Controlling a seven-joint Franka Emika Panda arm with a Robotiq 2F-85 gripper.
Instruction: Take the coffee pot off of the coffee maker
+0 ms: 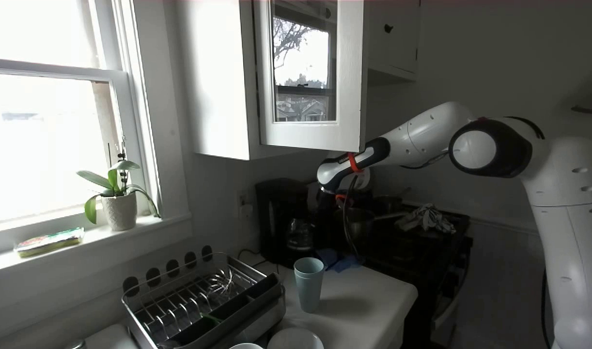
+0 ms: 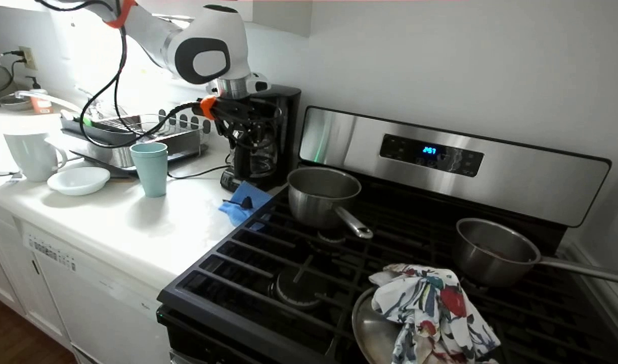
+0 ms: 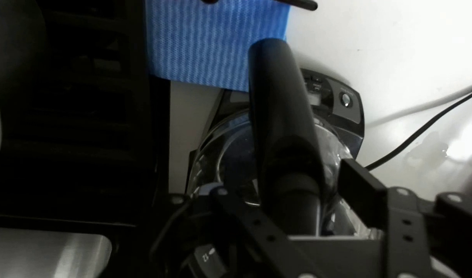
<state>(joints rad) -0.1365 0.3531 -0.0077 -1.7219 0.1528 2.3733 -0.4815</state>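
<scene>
1. Our pincer point(image 3: 284, 189) hovers at the coffee maker's point(image 1: 279, 211) front, jaws apart; the black handle point(image 3: 280, 112) runs between them, a gap showing on one side, so nothing is clamped.
2. That handle belongs to the coffee pot point(image 1: 300, 235), which looks seated under the coffee maker's overhanging top.
3. Now, the feel of it: we'd expect rigid, breakable glass, slippery to squeeze, and light, since it looks empty to us. So it's the stiff handle for us, gripped squarely, then a level draw out of the coffee maker!
4. Careful, a blue cloth point(image 3: 216, 42) lies right by the coffee maker's foot; we could snag it.
5. Farther out, the cup point(image 2: 149, 169) stands apart from the coffee maker on the counter point(image 2: 187, 227); the stove point(image 2: 253, 298) flanks the coffee maker.
</scene>
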